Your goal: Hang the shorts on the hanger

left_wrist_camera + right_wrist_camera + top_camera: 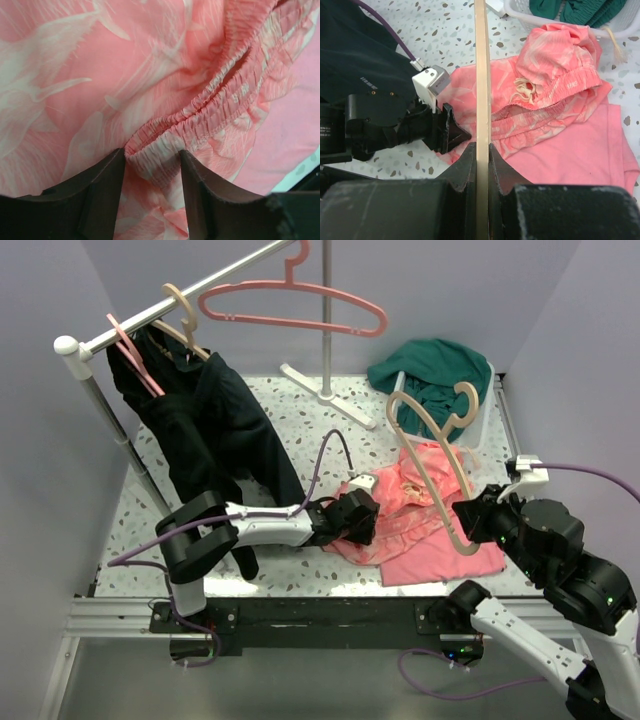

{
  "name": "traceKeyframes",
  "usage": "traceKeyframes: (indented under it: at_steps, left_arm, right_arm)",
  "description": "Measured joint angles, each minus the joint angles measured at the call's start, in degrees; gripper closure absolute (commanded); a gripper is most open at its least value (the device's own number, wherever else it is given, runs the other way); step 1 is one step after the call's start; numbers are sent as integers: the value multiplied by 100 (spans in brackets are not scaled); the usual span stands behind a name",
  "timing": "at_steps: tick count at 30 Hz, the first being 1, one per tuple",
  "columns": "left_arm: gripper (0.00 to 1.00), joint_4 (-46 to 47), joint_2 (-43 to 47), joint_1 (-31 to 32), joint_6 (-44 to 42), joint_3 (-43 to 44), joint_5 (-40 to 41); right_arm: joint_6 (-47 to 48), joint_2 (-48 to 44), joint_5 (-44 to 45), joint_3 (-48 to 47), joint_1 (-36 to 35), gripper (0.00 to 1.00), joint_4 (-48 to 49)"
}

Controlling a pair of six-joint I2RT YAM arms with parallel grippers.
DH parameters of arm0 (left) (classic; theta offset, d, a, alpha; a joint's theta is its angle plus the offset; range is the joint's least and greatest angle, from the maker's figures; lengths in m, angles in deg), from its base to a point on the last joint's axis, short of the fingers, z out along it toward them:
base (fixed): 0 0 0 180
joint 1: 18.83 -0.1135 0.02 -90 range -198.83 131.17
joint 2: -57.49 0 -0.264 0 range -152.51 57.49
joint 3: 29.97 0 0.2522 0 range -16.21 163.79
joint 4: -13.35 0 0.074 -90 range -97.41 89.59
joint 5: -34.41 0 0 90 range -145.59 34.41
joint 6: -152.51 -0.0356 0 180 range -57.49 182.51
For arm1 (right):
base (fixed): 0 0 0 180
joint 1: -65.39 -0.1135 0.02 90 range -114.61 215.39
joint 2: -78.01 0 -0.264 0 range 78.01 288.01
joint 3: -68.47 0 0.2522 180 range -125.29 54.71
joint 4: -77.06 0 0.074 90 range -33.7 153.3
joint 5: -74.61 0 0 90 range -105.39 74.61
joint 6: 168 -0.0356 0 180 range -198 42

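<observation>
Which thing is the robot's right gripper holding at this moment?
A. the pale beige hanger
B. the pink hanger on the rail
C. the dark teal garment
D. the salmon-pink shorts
A: in the right wrist view the right gripper is closed on the bar of the pale beige hanger. It is the left gripper that is closing on the waistband of the shorts.

Robot lab cell: plain grey walls [40, 440] box in speckled table [300, 410]; aluminium frame [300, 615], clothes rail [230, 272], cabled arms [260, 525].
</observation>
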Motion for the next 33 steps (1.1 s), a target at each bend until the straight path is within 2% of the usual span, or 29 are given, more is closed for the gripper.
traceKeyframes:
  at_steps: [7,9,11,16,18,19,21,22,26,28,30,33]
  left_arm:
    - [83,575,120,72,-225,-378,-516]
    - [89,758,262,144,-369,-505,-640]
    - [90,951,380,238,-527,-581,-791]
    - [87,1268,621,708,-1189,-728,-1047]
    - [75,1217,680,1010,-1534,-734,-1075]
    - [59,1176,686,1167,-1711,-734,-1097]
    - [49,984,684,1469,-2037,-739,-1086]
    - [40,855,684,1606,-2144,-750,-1069]
    - [35,422,682,1899,-2201,-866,-789]
    - [36,210,697,1902,-2004,-966,-481]
    - [46,35,767,1884,-1690,-1027,-205]
    - [49,-229,975,1869,-951,-1001,203]
  right_arm:
    - [2,0,17,11,0,100,4]
    - [2,0,20,44,0,100,2]
    - [0,0,22,76,0,100,0]
    - [0,0,22,92,0,100,0]
    - [0,0,22,98,-2,100,0]
    - [0,0,22,105,0,100,0]
    - [0,0,24,118,0,100,2]
    - [0,0,22,131,-2,100,2]
    - [-2,0,22,205,0,100,2]
    - [-4,0,22,243,0,100,4]
    - [-4,4,22,269,0,100,4]
    - [-9,28,22,273,0,100,7]
